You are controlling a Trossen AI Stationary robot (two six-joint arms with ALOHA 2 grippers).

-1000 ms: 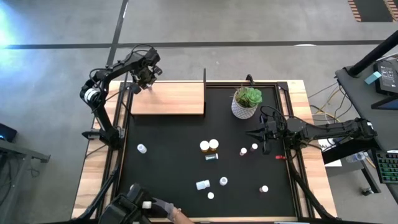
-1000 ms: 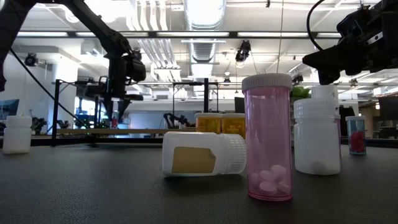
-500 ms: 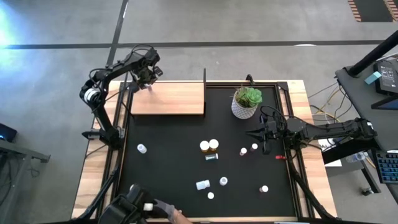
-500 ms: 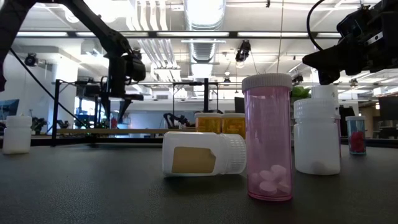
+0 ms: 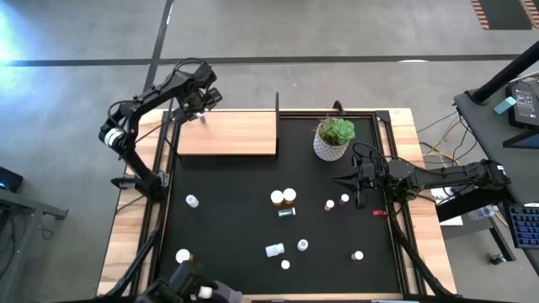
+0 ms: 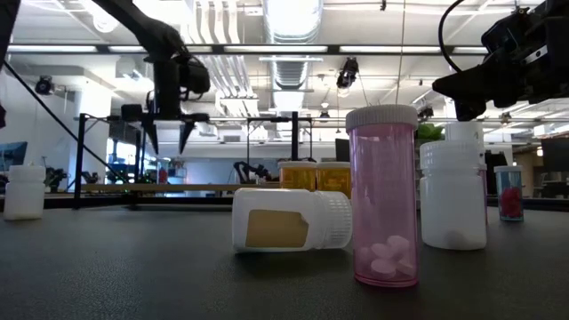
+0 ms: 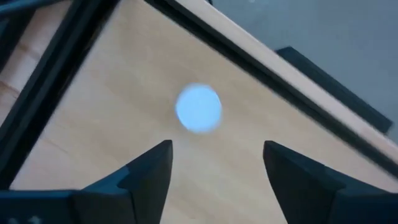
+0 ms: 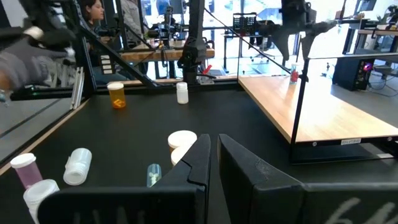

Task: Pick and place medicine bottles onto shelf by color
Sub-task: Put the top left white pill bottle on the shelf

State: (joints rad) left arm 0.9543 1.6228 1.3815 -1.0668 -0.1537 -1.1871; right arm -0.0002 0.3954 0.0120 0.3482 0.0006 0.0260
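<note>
Left gripper [image 5: 200, 108] spread open over the far left corner of the shelf [image 5: 244, 135], nothing between the fingers [image 7: 149, 174], hanging just above a white-capped bottle [image 7: 198, 108] standing on the wood near that corner. Right gripper [image 5: 357, 188] pinched shut and empty, parked near the right edge of the black mat [image 5: 227, 240], just beside the plant pot [image 5: 331, 145]. Rest of the medicine bottles [image 5: 283, 199] scattered across the mat: an orange pair mid-mat, a white one lying on its side [image 6: 291, 219], a pink one [image 6: 384, 196] upright close to the near edge.

Main worry: any sideways swing on the way out clips that cap and tips the bottle off the board. Also a gloved hand [image 8: 28, 65] by the near left corner, well worth steering clear of.
</note>
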